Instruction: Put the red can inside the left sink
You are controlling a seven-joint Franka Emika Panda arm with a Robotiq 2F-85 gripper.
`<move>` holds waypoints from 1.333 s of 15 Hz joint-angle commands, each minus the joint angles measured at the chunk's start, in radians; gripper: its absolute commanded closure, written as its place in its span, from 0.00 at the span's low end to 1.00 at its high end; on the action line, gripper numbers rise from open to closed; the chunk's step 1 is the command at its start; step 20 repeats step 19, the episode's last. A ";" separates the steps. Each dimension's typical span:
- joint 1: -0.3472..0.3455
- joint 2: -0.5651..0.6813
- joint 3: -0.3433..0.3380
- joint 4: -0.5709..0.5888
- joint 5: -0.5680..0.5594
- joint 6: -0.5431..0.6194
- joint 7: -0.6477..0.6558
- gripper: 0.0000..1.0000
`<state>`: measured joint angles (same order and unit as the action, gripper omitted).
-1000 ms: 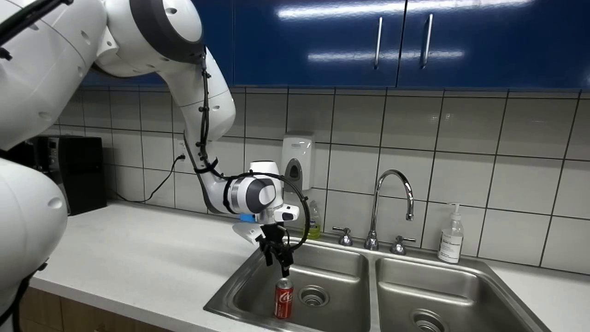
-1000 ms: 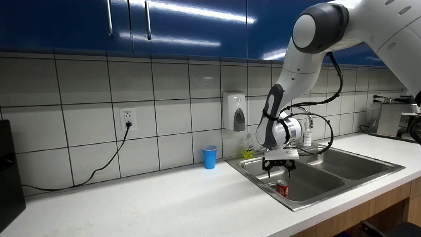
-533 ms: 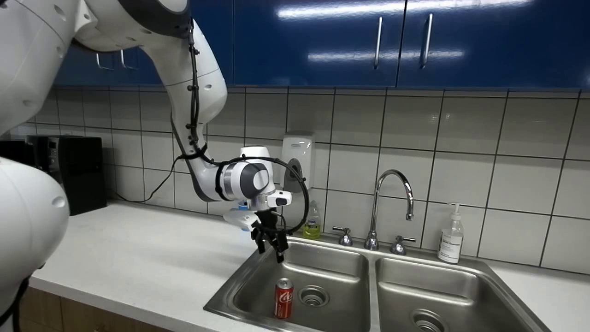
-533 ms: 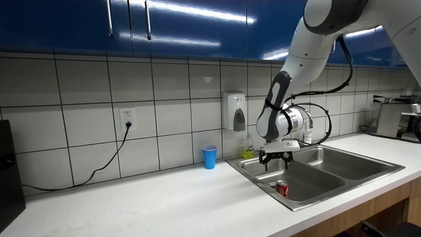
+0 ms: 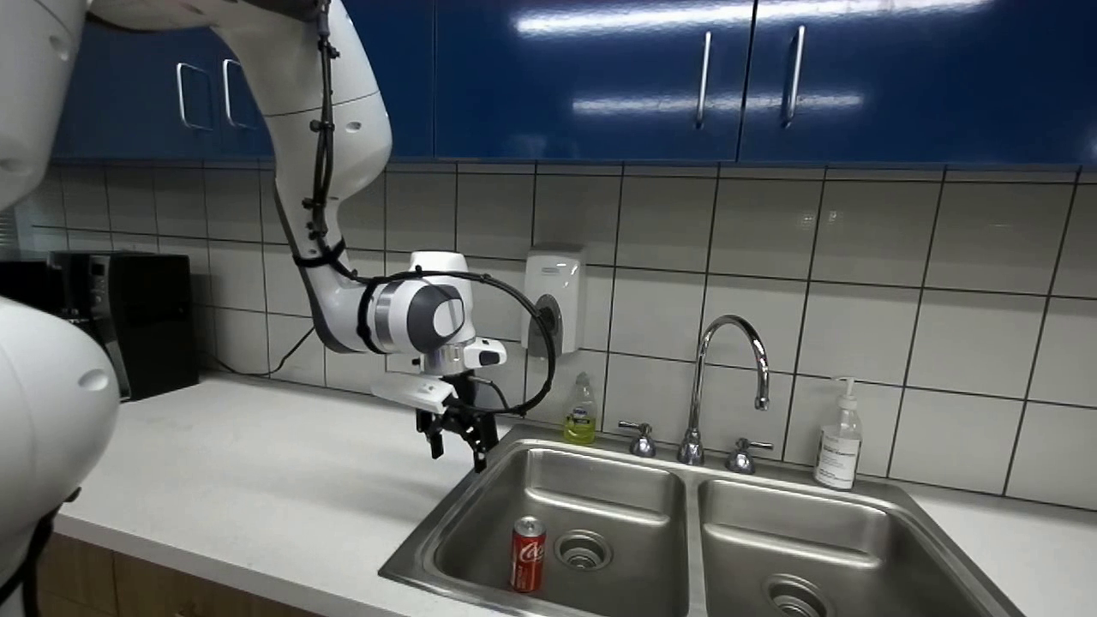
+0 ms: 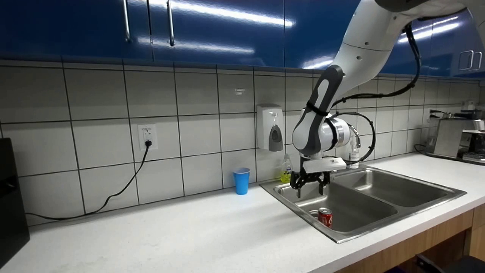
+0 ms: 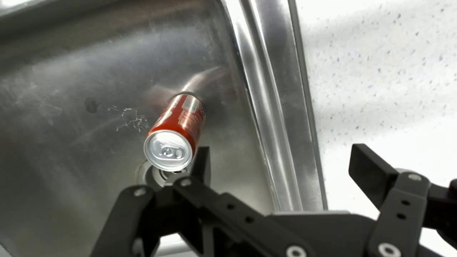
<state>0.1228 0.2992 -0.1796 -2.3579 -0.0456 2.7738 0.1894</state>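
The red can (image 5: 528,557) stands upright on the floor of the left sink (image 5: 634,561), beside the round drain. In an exterior view the can (image 6: 325,217) shows its upper part above the near rim of the left sink (image 6: 360,210). In the wrist view the can (image 7: 180,125) shows its silvery top, with the left sink (image 7: 71,142) around it. My gripper (image 5: 458,454) is open and empty, above the sink's edge by the counter, up and away from the can. It shows open in the wrist view (image 7: 280,160) and in an exterior view (image 6: 310,192).
The right basin (image 5: 797,548) and the faucet (image 5: 698,386) are beside the left sink. A soap bottle (image 5: 580,411) and a pump bottle (image 5: 838,446) stand at the back. A blue cup (image 6: 241,181) stands on the counter (image 6: 170,235) by the wall.
My open gripper has risen and moved away from above the can, toward the counter beside the left sink. The can has stayed standing in the left sink.
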 commanded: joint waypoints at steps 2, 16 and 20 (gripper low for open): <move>-0.013 -0.124 0.027 -0.123 -0.050 -0.044 0.008 0.00; -0.037 -0.249 0.080 -0.271 -0.152 -0.056 0.072 0.00; -0.038 -0.249 0.080 -0.272 -0.152 -0.056 0.072 0.00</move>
